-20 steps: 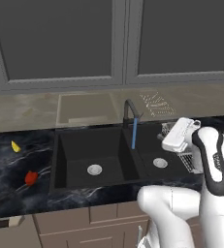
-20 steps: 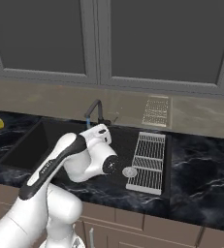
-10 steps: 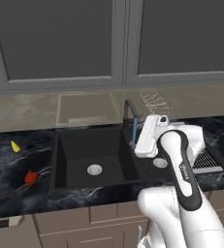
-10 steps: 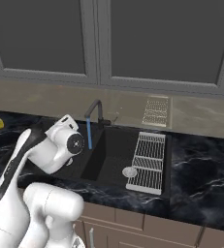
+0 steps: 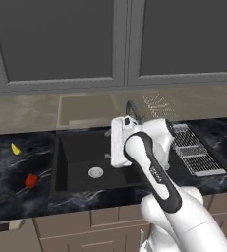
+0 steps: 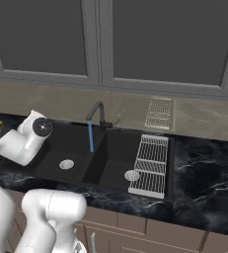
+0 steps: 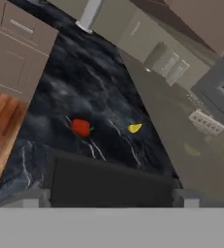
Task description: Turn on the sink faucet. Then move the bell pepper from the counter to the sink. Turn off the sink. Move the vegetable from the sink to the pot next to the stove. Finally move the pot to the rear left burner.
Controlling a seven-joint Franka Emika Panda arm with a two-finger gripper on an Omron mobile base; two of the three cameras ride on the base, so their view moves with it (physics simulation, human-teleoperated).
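The bell pepper (image 5: 31, 180) lies red and lumpy on the black counter (image 5: 7, 197) left of the sink (image 5: 75, 183); it also lies ahead in the hand view (image 7: 80, 127). The dark faucet (image 6: 96, 114) pours a blue stream into the left basin. My gripper (image 5: 114, 145) hangs over the sink's left basin, pointing left toward the pepper and well short of it. Its fingertips (image 7: 35, 197) stand wide apart, open, with nothing between them. The pot and the stove are out of view.
A small yellow wedge (image 5: 15, 148) lies on the counter behind the pepper, also seen beside it (image 7: 134, 128). A silver wire rack (image 6: 152, 165) covers the right side of the sink. Grey cabinets hang above; the counter's front edge drops to drawers.
The arm has swung left, from over the wire rack past the faucet to above the left basin. The water runs throughout. The gripper has stayed open.
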